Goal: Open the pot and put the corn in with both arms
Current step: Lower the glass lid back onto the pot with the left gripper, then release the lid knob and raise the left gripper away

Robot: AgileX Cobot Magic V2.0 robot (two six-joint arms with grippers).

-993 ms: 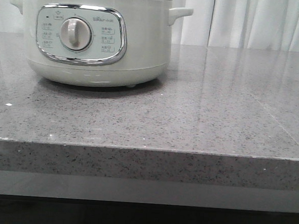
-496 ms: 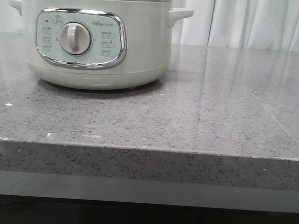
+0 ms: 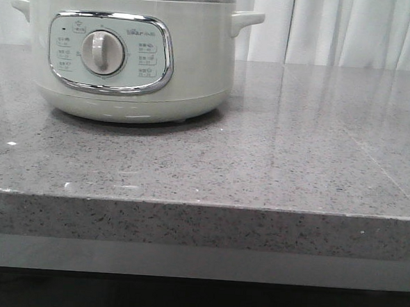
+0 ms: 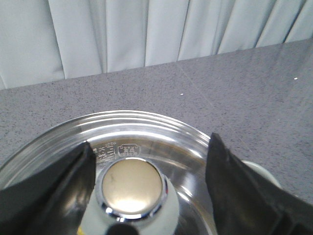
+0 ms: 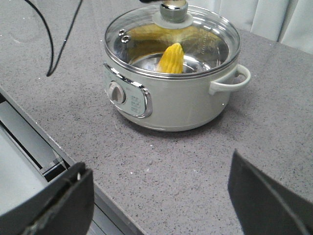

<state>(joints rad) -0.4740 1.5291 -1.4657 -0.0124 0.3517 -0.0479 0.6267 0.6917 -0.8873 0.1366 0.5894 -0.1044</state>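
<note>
The pot (image 3: 196, 69) stands at the far left of the stone counter, pale grey-green with a chrome-framed panel and a cream dial (image 3: 101, 52). Its glass lid (image 5: 205, 44) is on. Through the glass, the yellow corn (image 5: 172, 58) stands pointed end up inside the pot (image 5: 181, 103). My left gripper (image 4: 149, 147) is open just above the lid (image 4: 146, 127), its black fingers (image 4: 230, 181) either side of the lid knob (image 4: 132, 188) with gaps to it. My right gripper (image 5: 157, 164) is open over bare counter in front of the pot, holding nothing. Neither gripper shows in the front view.
A black cable (image 5: 54, 49) hangs in a loop in the air left of the pot. The counter's front edge (image 3: 202, 205) runs across the front view, with a metal rail (image 5: 29, 142) below it. White curtains (image 3: 352, 30) hang behind.
The pot sits slightly lower and nearer in the front view than two seconds ago, with more of the lid rim showing. It has not moved in the last half second.
</note>
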